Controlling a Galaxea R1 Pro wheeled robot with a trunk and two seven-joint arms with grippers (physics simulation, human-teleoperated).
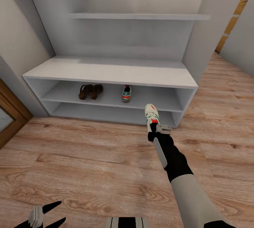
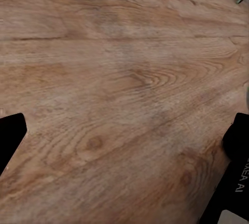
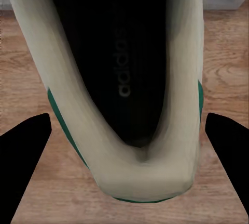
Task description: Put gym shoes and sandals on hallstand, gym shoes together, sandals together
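Left gripper [image 1: 49,215] idles open low over corridor floor [image 1: 88,157]; right gripper [image 1: 157,129] clamps second gym shoe [image 1: 152,114] before hallstand [image 1: 106,71], sandals [image 1: 90,91] shelved, next slide it beside shelved gym shoe [image 1: 126,93].

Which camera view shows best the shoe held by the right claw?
The head view: it shows the whole shoe in the right claw, stripes and all, in front of the rack. The right wrist view shows its heel opening and insole close up. The left wrist view shows floor.
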